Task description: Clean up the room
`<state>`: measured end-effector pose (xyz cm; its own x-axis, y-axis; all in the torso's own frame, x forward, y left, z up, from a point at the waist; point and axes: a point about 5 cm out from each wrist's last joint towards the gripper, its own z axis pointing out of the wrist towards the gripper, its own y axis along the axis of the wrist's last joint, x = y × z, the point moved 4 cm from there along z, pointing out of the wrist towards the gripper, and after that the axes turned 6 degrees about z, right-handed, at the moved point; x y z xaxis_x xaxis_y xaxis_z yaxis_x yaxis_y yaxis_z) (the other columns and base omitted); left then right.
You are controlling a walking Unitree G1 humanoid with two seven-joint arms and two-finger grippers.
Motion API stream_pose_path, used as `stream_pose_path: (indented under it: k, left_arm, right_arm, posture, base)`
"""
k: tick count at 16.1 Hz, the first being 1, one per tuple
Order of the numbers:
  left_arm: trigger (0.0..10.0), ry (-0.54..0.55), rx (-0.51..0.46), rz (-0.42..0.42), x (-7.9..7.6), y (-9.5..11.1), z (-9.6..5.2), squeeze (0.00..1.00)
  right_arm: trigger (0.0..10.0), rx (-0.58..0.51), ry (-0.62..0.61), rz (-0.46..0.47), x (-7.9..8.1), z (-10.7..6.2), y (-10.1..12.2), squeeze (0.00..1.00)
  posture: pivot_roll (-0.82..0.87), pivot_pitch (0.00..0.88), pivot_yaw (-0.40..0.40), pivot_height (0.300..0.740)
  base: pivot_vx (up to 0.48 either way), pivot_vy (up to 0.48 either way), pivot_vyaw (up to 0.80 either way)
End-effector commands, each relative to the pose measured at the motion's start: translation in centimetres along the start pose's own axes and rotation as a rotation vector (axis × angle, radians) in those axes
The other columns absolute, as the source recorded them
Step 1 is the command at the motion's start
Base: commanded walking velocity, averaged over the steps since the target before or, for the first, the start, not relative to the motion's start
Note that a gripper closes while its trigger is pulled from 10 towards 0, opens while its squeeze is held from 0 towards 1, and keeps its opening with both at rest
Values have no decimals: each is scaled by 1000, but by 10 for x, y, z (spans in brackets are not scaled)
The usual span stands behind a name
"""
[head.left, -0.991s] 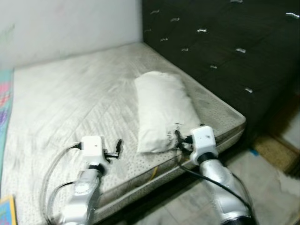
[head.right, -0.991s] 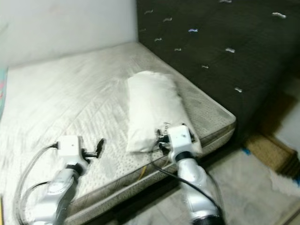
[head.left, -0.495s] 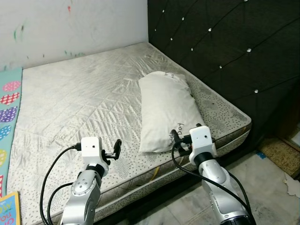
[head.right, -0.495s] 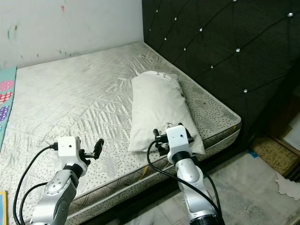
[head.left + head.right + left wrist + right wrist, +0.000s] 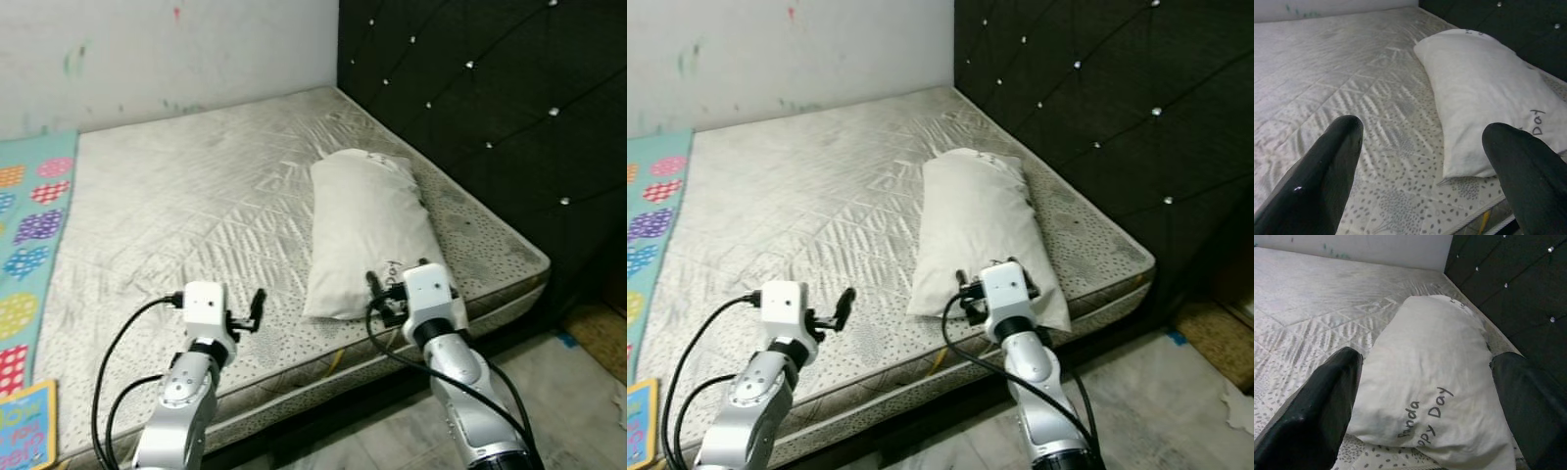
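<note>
The view has swung a little since before, and now the long white cloth pillow (image 5: 367, 227) lies lengthwise on the grey quilted mattress (image 5: 196, 206), straight ahead of the wide-open right gripper (image 5: 378, 294), nearer than the open left gripper (image 5: 257, 305).

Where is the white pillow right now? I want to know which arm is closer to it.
The white pillow lies on the bare mattress toward the robot's right, alongside the black tufted headboard, its near end just ahead of the open right gripper.

Near end of pillow (image 5: 364, 230) hidden behind right end effector (image 5: 377, 290). Colourful book (image 5: 24, 427) at near left cut by frame edge, lettering unreadable.
</note>
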<state>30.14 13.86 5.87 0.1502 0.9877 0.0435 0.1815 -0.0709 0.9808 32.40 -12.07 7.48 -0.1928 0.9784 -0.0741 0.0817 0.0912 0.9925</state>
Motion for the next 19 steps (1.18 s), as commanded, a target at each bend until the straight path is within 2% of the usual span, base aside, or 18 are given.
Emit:
stream_pose_path:
  k: [1, 6, 13, 17, 19]
  left_arm:
    - [10000, 15, -10, 17, 6, 3, -1, 0]
    - [10000, 11, -33, 0, 6, 7, -1, 0]
    - [10000, 9, -36, -37, 4, 7, 0, 0]
    - [10000, 13, -32, -76, 4, 7, 1, 0]
    - [10000, 1, -48, -70, 2, 10, 1, 0]
  right_arm:
    - [10000, 11, 18, 0, 5, 2, 0, 0]
    - [10000, 34, 32, -16, 7, 3, -4, 0]
    - [10000, 26, 37, -21, 9, 2, -2, 0]
    - [10000, 23, 30, -10, 8, 3, -2, 0]
    - [10000, 20, 29, -10, 7, 3, -1, 0]
  posture:
    - [-125, 0, 7, 740]
    - [-127, 0, 7, 740]
    - [-129, 0, 8, 740]
    - [-130, 0, 8, 740]
    - [-131, 0, 8, 740]
  base:
    - [0, 0, 0]
    - [0, 0, 91]
    - [0, 0, 800]
    - [0, 0, 0]
    - [0, 0, 0]
